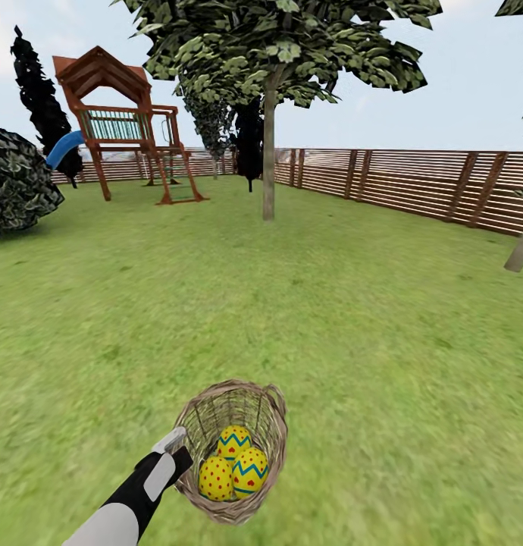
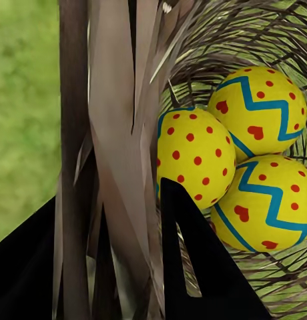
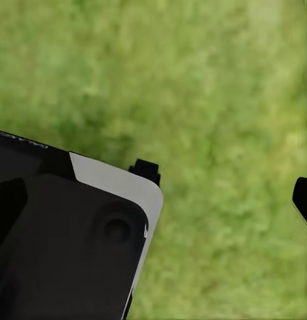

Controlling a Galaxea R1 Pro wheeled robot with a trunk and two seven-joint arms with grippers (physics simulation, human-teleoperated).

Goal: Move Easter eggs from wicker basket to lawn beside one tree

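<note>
Slatted fence (image 1: 413, 186) (brown), play set (image 1: 121, 125)

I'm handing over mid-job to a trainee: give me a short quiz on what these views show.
1. True or false: all three Easter eggs lie in the wicker basket.
2. The left end effector sits: A) at the basket's rim, B) beside the tree, C) over the fence.
3. What ground shows under the right end effector?

Key: 1 true. 2 A; one finger is inside the wall, one outside. 3 The lawn.
</note>
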